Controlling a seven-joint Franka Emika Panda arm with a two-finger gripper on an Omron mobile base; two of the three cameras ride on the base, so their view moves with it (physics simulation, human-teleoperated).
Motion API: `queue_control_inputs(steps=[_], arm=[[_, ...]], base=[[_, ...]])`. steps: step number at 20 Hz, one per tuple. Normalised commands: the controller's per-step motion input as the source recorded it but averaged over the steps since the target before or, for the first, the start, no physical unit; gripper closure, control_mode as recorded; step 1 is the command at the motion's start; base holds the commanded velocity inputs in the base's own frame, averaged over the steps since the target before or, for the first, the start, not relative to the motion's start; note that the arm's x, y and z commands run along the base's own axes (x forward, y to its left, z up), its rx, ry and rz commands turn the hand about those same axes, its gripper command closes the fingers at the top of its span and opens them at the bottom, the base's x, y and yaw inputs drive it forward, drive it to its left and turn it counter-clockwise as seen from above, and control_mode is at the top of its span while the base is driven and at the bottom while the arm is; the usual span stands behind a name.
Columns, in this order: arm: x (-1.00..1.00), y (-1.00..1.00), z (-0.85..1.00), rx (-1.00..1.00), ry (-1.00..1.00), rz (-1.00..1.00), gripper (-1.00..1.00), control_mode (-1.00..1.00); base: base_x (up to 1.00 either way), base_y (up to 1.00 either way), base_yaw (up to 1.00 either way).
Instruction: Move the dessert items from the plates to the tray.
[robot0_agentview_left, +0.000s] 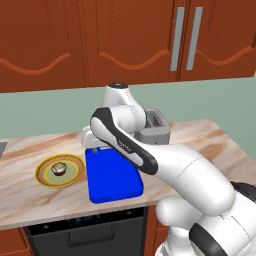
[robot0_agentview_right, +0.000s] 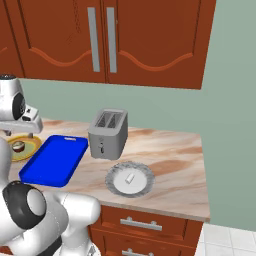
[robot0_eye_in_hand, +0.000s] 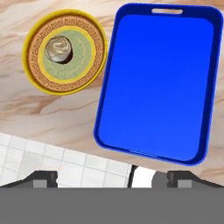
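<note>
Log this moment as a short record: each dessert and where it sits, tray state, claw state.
cupcake: on yellow plate, left of the tray in the left base view
white piece: on grey plate, in front of the toaster
tray: on the counter, nothing on it
claw: open, above the counter, holding nothing
desserts moved: none
</note>
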Motion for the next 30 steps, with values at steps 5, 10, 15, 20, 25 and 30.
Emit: queue_control_inputs(steps=[5, 10, 15, 20, 25, 30], arm=[[0.00, 0.67, -0.05, 0.00, 0.00, 0.03, -1.00, -1.00], [0.00, 0.17, 0.00, 0.00, 0.00, 0.01, -1.00, -1.00], [0.03, 0.04, -0.05, 0.00, 0.00, 0.00, -1.00, -1.00], [0.25, 0.28, -0.07, -0.02, 0.00, 0.00, -1.00, -1.00], [0.15, 0.39, -0.16, -0.01, 0.00, 0.00, -1.00, -1.00], [0.00, 0.08, -0.03, 0.00, 0.00, 0.00, -1.00, -1.00]], base=[[0.00, 0.00, 0.00], [0.00, 0.00, 0.00], [0.00, 0.00, 0.00], [0.00, 0.00, 0.00], [0.00, 0.00, 0.00], [0.00, 0.00, 0.00]])
